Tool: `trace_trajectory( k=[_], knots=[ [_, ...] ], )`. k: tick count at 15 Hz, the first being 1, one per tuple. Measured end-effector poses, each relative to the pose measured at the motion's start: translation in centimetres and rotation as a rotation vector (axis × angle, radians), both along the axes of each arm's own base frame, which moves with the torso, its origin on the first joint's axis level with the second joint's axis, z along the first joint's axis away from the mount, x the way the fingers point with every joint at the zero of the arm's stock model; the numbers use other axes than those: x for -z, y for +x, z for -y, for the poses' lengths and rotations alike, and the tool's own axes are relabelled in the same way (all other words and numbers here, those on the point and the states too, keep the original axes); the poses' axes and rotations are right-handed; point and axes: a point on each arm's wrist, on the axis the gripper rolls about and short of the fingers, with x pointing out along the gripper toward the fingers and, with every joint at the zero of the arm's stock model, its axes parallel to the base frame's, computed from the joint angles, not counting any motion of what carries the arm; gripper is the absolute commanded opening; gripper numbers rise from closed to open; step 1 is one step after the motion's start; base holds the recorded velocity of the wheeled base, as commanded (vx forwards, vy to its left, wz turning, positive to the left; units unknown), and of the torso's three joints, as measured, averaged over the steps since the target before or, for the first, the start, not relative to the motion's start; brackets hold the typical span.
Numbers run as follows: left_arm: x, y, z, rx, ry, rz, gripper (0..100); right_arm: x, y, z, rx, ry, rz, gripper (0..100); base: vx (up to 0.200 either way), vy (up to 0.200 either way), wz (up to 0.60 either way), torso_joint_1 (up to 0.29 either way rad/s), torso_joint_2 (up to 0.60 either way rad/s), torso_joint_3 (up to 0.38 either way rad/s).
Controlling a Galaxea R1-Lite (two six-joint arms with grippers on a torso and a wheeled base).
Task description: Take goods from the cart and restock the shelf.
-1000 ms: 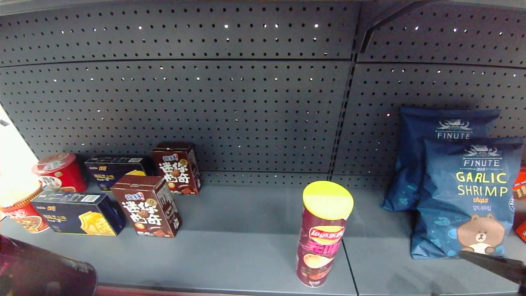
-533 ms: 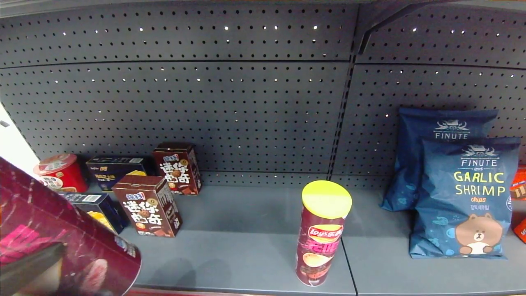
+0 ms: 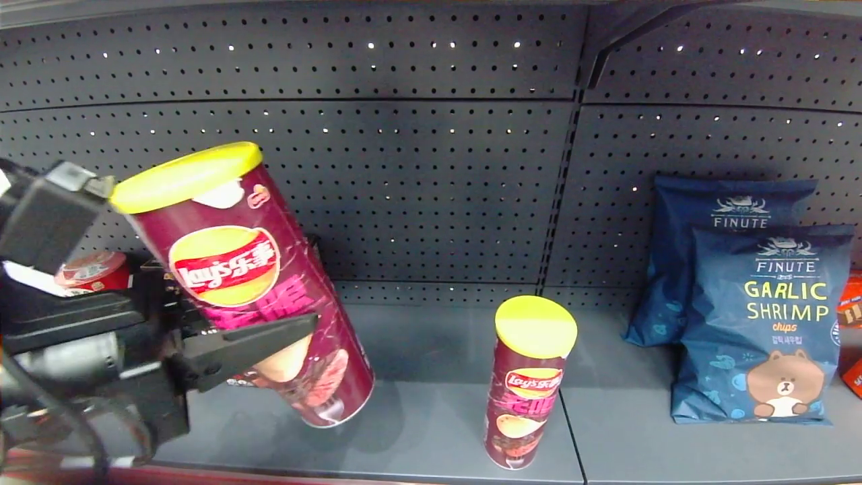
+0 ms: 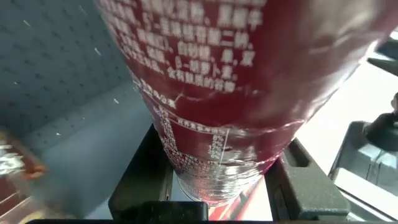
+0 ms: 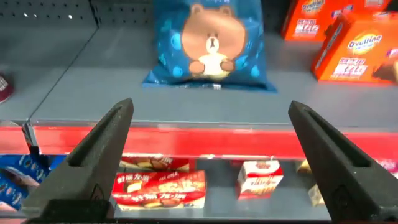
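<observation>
**Restock run: chips can up at the shelf, left arm has it**

The chips can (image 3: 242,283) is in my left gripper (image 3: 306,283), out over the left front part of the shelf (image 3: 431,417). It's tilted, with the yellow lid up toward the back left corner and the metal bottom down toward the front edge. I can't tell if the bottom rim is touching the board. In the left wrist view the can (image 4: 217,93) sits clamped between the two black fingers (image 4: 146,180), one on either side of its lower end.

A second can (image 3: 528,384) stands upright near the front edge at about mid-shelf, just left of the seam between the two boards and well apart from the held one. At the right end, two blue chip bags (image 3: 761,323) lean back against the grey pegboard (image 3: 404,182), one in front of the other. Orange boxes (image 3: 850,303) poke in at the right edge. A red cup (image 3: 91,273) sits toward the back left corner, behind the arm.

The left arm comes in from the left front, with the fingers pointing across the shelf toward its middle. My right gripper (image 5: 211,162) hangs low in front of the shelf's red front strip (image 5: 205,140) with its pincer spread wide and nothing in it. It faces the bear bag (image 5: 211,43), with more boxes (image 5: 158,186) on the level below.
</observation>
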Motion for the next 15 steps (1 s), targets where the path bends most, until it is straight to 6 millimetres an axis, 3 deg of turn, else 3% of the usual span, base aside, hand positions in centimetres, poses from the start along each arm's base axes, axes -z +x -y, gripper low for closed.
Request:
trace_trajectory(
  k=[9, 15],
  knots=[
    [2.0, 13.3, 5.3, 0.009, 0.054, 0.000, 0, 0.4, 0.0, 0.0, -0.010, -0.026, -0.014, 100, 0.000, 0.000, 0.00, 0.000, 0.00, 0.000],
    [6.9, 19.6, 8.0, 0.153, 0.121, 0.041, 0, 0.4, 0.0, 0.0, -0.010, -0.034, -0.013, 100, 0.000, 0.000, 0.00, 0.000, 0.00, 0.000]
  ],
)
